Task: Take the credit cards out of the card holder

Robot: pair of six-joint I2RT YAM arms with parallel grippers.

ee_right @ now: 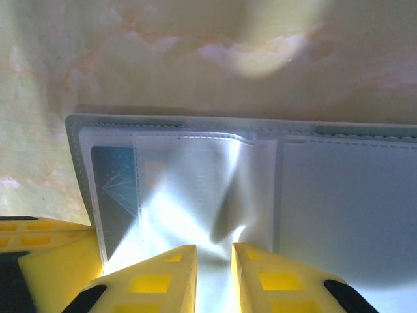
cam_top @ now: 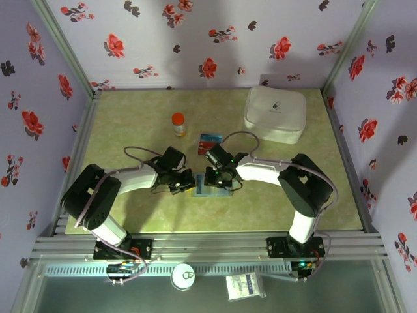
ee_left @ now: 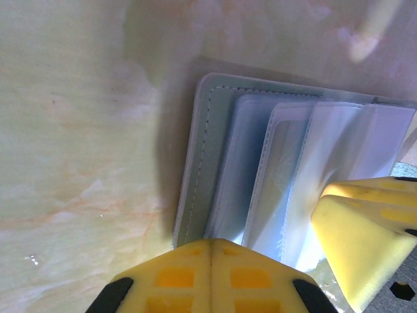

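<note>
A green-marbled worktop (cam_top: 130,215) seen from above, with two robot arms reaching inward from its near edge. The card holder (cam_top: 210,192) lies open and flat a little nearer that edge than the middle, largely covered by both grippers in this view. The left gripper (cam_top: 185,183) has its yellow fingers (ee_left: 176,277) pressed together with no gap, and its wrist camera shows them at the holder's stitched grey edge. The tips hide the contact, so it is unclear whether they press on it. The right gripper (cam_top: 218,177) is part open over the card holder, at one clear sleeve (ee_right: 202,195). In its wrist camera the fingers stand a narrow slit apart, and the sleeve's wrinkles draw down into that slit. One blue credit card (ee_right: 114,195) shows dimly through a sleeve at the holder's end, blurred by glare. The other sleeves look pale, their contents hard to make out. Two more credit cards (cam_top: 210,139), one red and one blue, lie loose on the worktop just beyond the holder. An orange-capped bottle (cam_top: 178,124) stands left of them, and a white rounded case (cam_top: 275,114) sits in the far right corner.
</note>
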